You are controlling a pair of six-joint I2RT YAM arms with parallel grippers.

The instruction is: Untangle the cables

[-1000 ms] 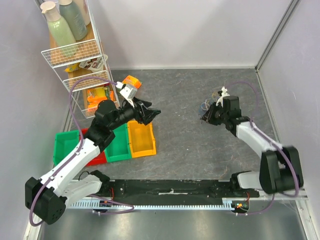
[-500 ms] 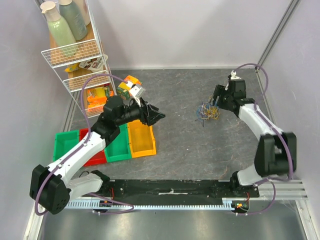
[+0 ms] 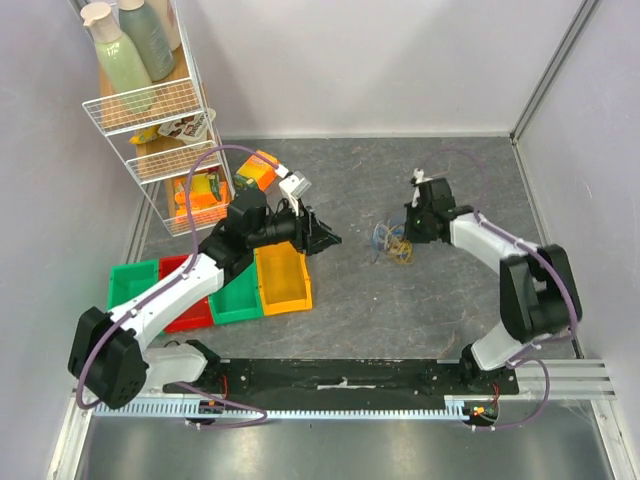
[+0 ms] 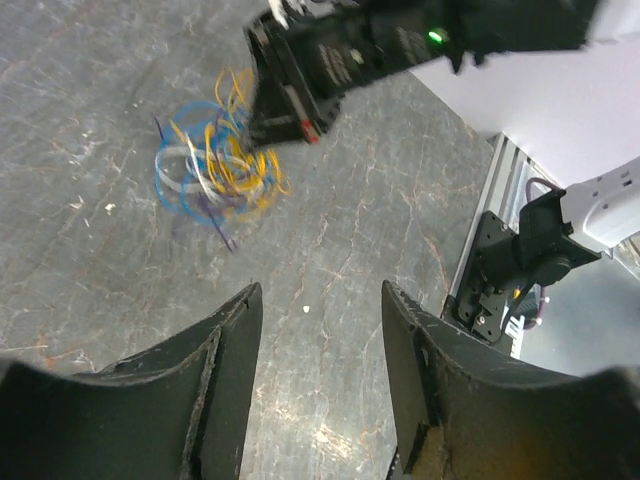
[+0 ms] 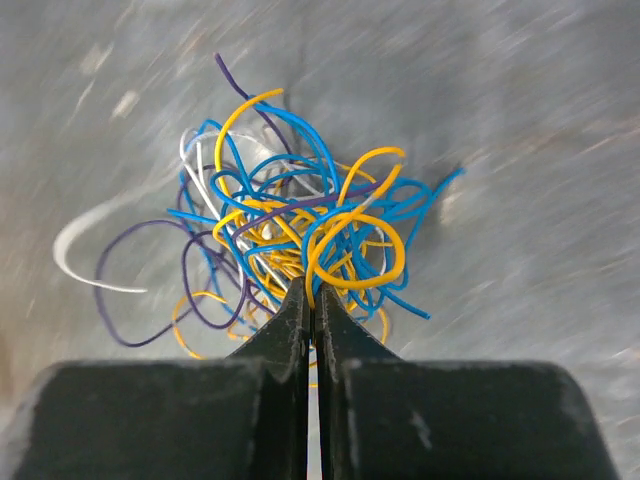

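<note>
Right gripper [image 5: 311, 300], lower centre, clamps the edge of the cables [image 5: 290, 230]; left gripper [image 4: 320, 290] gapes empty, so a lone pull would likely tighten the knot.

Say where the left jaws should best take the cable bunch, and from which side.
Probably the loose blue loops on the cables' edge facing the left gripper, approached from that side. They spread clear of the dense yellow knot, while the shut right gripper sits at the opposite edge.
</note>
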